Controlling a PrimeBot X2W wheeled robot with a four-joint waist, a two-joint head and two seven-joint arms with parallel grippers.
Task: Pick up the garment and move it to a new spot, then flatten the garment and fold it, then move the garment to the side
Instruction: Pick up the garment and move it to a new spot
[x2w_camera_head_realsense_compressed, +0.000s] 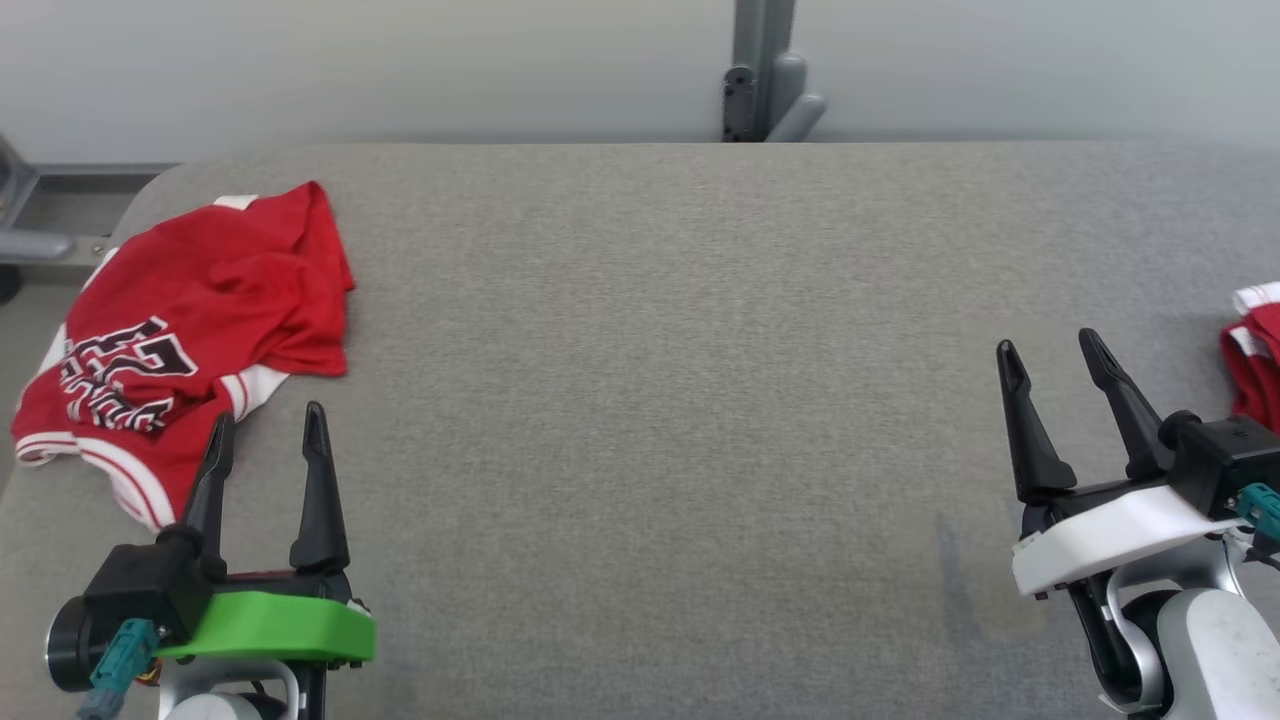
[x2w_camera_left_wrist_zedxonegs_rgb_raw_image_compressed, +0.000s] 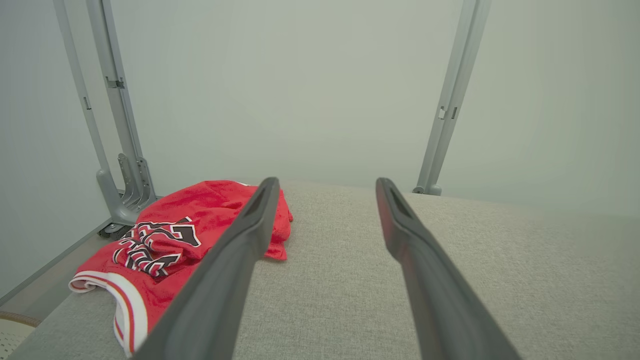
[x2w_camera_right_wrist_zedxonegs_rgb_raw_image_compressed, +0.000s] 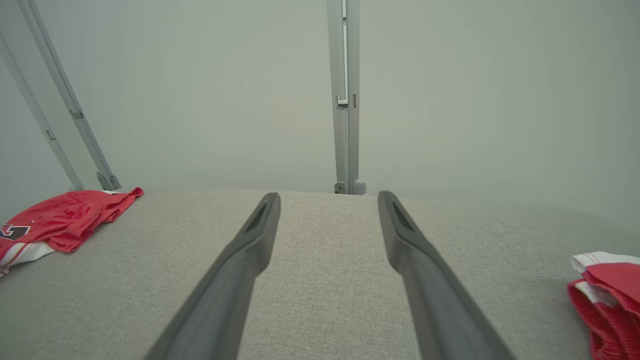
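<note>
a: where is the crumpled red jersey with white trim and black lettering lying?
b: it is lying bunched up at the far left corner of the grey fabric-covered table, with its near hem reaching toward the left edge.
a: is the left gripper holding it?
b: no. it is sitting at the near left with its two dark fingers spread apart, gripping nothing. in the head view one fingertip is overlapping the jersey's near hem, but i cannot tell whether it is touching.
a: and the right gripper?
b: it is hovering at the near right, fingers also parted and empty, well apart from the jersey.
a: is anything else showing?
b: a second red and white cloth is lying at the right edge, just beside the right gripper, and a grey metal post is standing behind the far edge.
</note>
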